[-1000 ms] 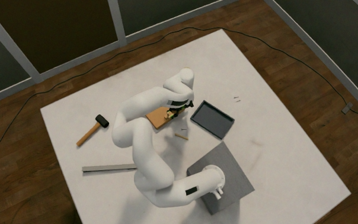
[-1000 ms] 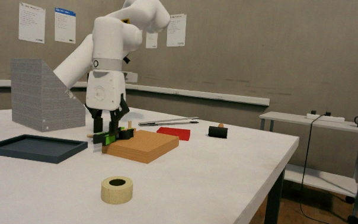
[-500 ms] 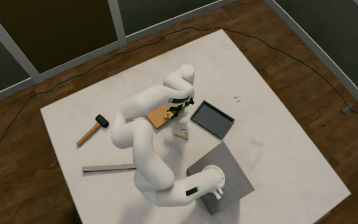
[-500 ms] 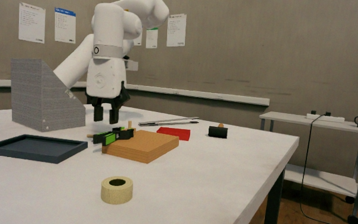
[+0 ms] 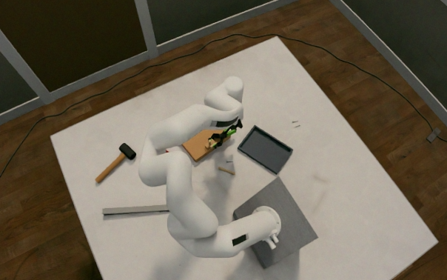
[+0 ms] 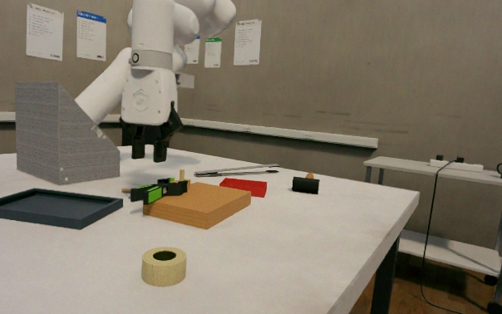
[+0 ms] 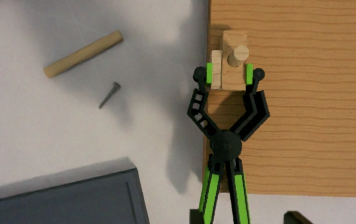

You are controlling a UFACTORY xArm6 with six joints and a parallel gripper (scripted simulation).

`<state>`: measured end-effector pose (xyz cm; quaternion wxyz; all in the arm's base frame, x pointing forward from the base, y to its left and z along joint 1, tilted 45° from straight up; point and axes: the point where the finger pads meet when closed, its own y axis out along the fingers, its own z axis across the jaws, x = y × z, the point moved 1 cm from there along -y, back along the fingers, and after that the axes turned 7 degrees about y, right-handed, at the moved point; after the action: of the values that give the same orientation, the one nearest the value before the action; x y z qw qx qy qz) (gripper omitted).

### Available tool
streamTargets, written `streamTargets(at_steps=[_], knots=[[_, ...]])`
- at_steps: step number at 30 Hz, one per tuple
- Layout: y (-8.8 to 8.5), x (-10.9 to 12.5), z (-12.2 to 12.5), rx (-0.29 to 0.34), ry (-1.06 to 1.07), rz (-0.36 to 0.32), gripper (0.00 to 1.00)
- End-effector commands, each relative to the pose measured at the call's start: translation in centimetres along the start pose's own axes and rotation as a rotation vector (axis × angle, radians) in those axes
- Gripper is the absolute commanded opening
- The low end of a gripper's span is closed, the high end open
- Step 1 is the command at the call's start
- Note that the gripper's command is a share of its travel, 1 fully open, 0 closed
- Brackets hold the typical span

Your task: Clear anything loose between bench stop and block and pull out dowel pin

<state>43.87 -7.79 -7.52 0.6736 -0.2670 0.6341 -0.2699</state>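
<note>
The small wooden block lies flat on the bench board at its left edge, with the dowel pin (image 7: 239,54) standing upright in its hole. A pale strip, seemingly the stop (image 7: 216,67), sits tight against the block's left side. The black-and-green spring clamp (image 7: 227,145) grips strip and block between its jaws. It also shows in the side view (image 6: 159,192). My gripper (image 6: 149,151) hangs above the clamp's handles, clear of them. It is half open and empty.
A loose dowel (image 7: 83,53) and a small nail (image 7: 109,95) lie left of the board. A dark tray (image 6: 56,206) lies beside the clamp handles. A red piece (image 6: 243,186), mallet (image 5: 115,161), steel ruler (image 5: 135,210), tape roll (image 6: 164,266) and grey wedge (image 6: 58,133) surround the board.
</note>
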Motion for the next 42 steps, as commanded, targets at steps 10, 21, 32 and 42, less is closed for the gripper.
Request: streamTargets(at_steps=[10,21,32,42], knots=[[-0.4,0.0,0.1,0.003,-0.001,-0.002,0.50],[-0.4,0.0,0.1,0.003,-0.001,-0.002,0.50],[-0.5,-0.4,0.1,0.003,0.062,-0.002,0.50],[-0.7,-1.5,0.2,0.003,0.218,-0.002,0.50]])
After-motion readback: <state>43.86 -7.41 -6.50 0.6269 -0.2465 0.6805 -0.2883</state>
